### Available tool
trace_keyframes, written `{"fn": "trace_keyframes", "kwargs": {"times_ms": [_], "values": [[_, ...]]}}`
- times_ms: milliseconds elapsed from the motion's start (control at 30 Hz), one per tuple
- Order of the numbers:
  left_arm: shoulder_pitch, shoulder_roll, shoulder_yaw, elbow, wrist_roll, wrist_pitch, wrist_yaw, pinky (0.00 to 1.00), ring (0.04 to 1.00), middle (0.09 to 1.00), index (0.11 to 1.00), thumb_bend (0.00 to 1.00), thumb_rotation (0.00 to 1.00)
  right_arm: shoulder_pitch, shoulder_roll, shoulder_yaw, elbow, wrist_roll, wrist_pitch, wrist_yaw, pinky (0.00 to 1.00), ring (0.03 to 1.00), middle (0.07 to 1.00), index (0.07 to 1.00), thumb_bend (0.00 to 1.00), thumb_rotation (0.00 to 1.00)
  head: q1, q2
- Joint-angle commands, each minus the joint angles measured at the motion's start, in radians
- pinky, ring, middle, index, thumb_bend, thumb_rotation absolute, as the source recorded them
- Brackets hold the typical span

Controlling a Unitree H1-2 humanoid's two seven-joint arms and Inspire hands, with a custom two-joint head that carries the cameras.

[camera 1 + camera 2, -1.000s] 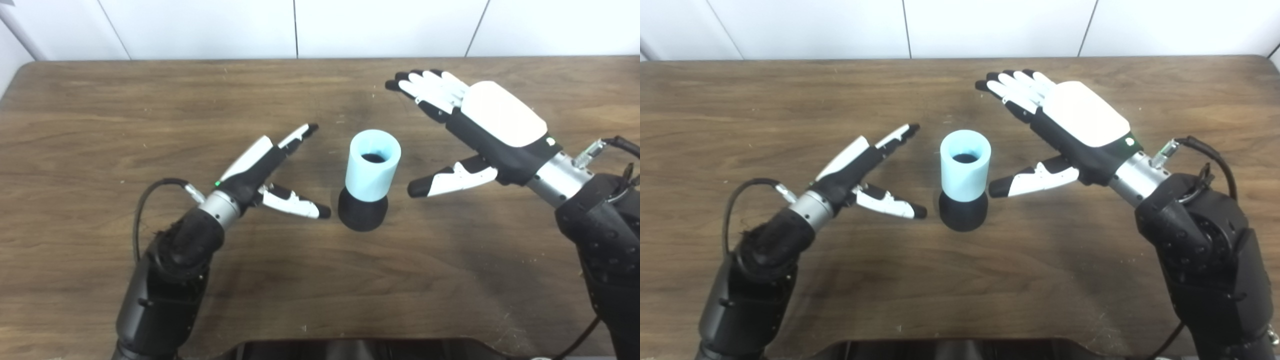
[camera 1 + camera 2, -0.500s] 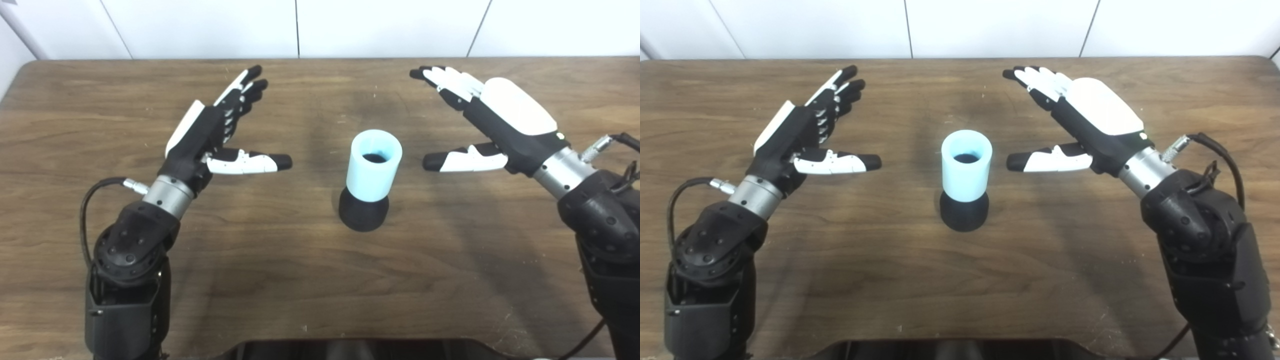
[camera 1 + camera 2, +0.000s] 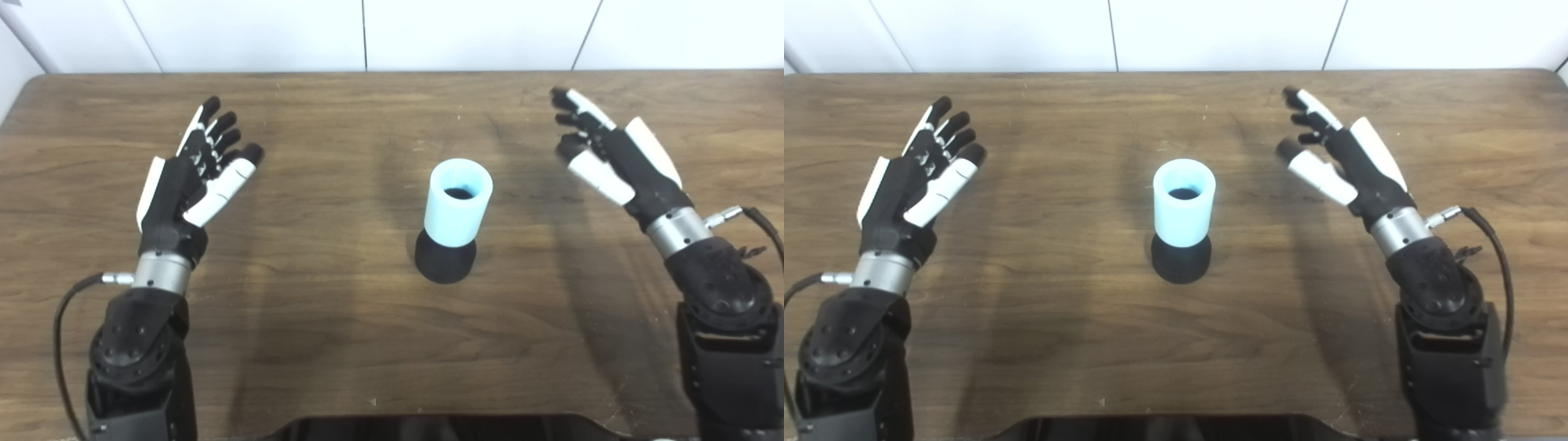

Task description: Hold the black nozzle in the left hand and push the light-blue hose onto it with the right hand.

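The light-blue hose (image 3: 457,205) stands upright in the middle of the table, seated over the black nozzle (image 3: 444,262), whose wide base rests on the wood. Inside the hose's open top a dark opening shows. My left hand (image 3: 187,180) is raised far to the left of the pair, open, fingers spread and pointing away from me. My right hand (image 3: 612,159) is far to the right, open too, with its palm turned toward the middle. Neither hand touches the hose or the nozzle.
The brown wooden table (image 3: 343,343) runs to a white wall at the back. A dark edge of my body (image 3: 429,425) shows at the bottom. Cables hang from both wrists.
Both hands have drawn away from the hose and nozzle, the left going left and the right going right, each turning palm-inward. The hose and nozzle have stayed put.
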Motion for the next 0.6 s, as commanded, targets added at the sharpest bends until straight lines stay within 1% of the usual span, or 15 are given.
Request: {"fn": "trace_keyframes", "kwargs": {"times_ms": [0,67,100,133,200,267,300,333,400,467,500,567], "values": [[0.006,0.010,0.012,-0.012,-0.008,-0.054,0.032,0.91,0.931,0.956,0.966,0.43,0.63,-0.015,0.031,-0.039,-0.003,0.070,0.010,-0.061,0.84,0.914,0.922,0.945,0.48,1.00,-0.001,-0.006],[0.027,0.010,0.014,0.017,-0.009,-0.090,0.044,0.94,0.937,0.965,0.973,0.42,0.68,-0.002,0.057,-0.059,0.005,0.102,0.017,-0.092,0.85,0.914,0.916,0.936,0.48,1.00,-0.006,-0.021],[0.033,0.011,0.013,0.026,-0.010,-0.102,0.049,0.95,0.940,0.968,0.974,0.42,0.70,0.002,0.060,-0.061,0.007,0.112,0.017,-0.102,0.85,0.914,0.916,0.932,0.48,1.00,-0.006,-0.021],[0.040,0.009,0.012,0.038,-0.011,-0.114,0.055,0.95,0.941,0.968,0.974,0.42,0.71,0.009,0.064,-0.061,0.012,0.119,0.007,-0.112,0.85,0.914,0.916,0.931,0.48,1.00,-0.005,-0.034],[0.048,0.005,0.009,0.050,-0.013,-0.127,0.065,0.97,0.949,0.970,0.975,0.42,0.73,0.018,0.066,-0.058,0.022,0.136,-0.009,-0.128,0.85,0.914,0.924,0.930,0.49,1.00,-0.005,-0.037],[0.058,0.001,0.006,0.064,-0.014,-0.143,0.074,0.98,0.959,0.973,0.976,0.43,0.74,0.029,0.074,-0.055,0.035,0.156,-0.026,-0.145,0.86,0.915,0.926,0.928,0.49,1.00,0.002,-0.069],[0.063,-0.003,0.001,0.071,-0.011,-0.152,0.080,0.99,0.961,0.973,0.975,0.43,0.74,0.037,0.083,-0.054,0.044,0.169,-0.041,-0.157,0.86,0.916,0.925,0.926,0.49,1.00,0.003,-0.072],[0.068,-0.005,-0.004,0.081,-0.008,-0.164,0.085,0.99,0.962,0.973,0.973,0.43,0.75,0.044,0.094,-0.053,0.057,0.182,-0.059,-0.169,0.87,0.916,0.921,0.924,0.49,1.00,0.010,-0.090],[0.076,-0.007,-0.013,0.098,-0.004,-0.187,0.093,0.99,0.961,0.972,0.971,0.43,0.76,0.054,0.111,-0.050,0.085,0.209,-0.096,-0.189,0.87,0.921,0.918,0.921,0.49,1.00,0.018,-0.113],[0.082,-0.008,-0.021,0.112,-0.001,-0.205,0.099,0.99,0.961,0.971,0.970,0.42,0.76,0.060,0.124,-0.047,0.112,0.231,-0.129,-0.202,0.88,0.929,0.918,0.919,0.48,1.00,0.023,-0.128],[0.084,-0.007,-0.025,0.118,0.001,-0.212,0.101,0.99,0.961,0.971,0.970,0.42,0.76,0.061,0.129,-0.045,0.126,0.239,-0.144,-0.208,0.88,0.931,0.920,0.918,0.47,1.00,0.023,-0.128],[0.091,-0.004,-0.033,0.134,0.008,-0.228,0.104,0.99,0.962,0.971,0.968,0.42,0.75,0.064,0.134,-0.039,0.151,0.246,-0.171,-0.216,0.89,0.933,0.924,0.916,0.47,1.00,0.028,-0.154]]}}
